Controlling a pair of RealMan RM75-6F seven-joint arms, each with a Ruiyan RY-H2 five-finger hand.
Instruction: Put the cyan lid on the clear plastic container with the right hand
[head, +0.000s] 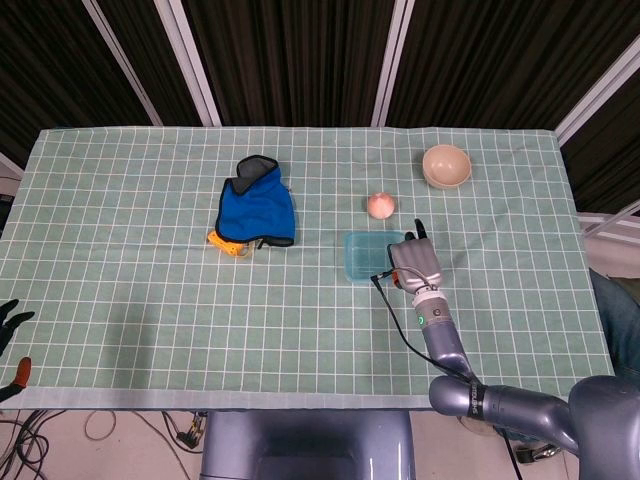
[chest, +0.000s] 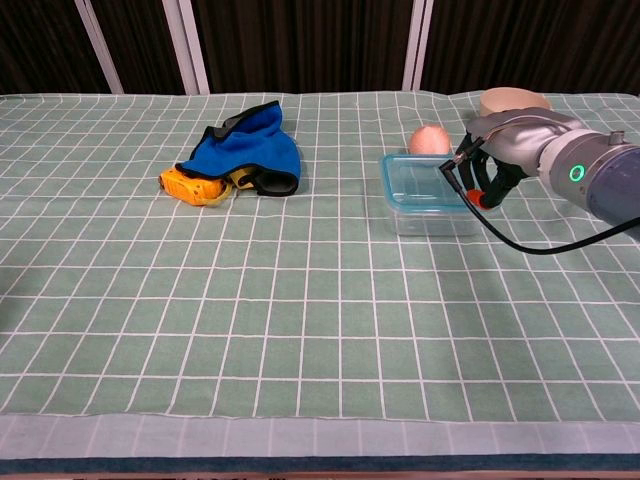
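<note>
Right hand (chest: 497, 160), fingers curled, beside lidded clear plastic container (chest: 428, 205); grip unclear.

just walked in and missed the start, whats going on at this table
The robot's right hand is at the right edge of the clear plastic container, whose cyan lid sits on top. Whether the fingers still touch the lid cannot be told from these views. The left hand is barely visible at the table's near left corner, idle. Also on the green checked cloth: a peach, a beige bowl and a blue cloth over a yellow object.
</note>
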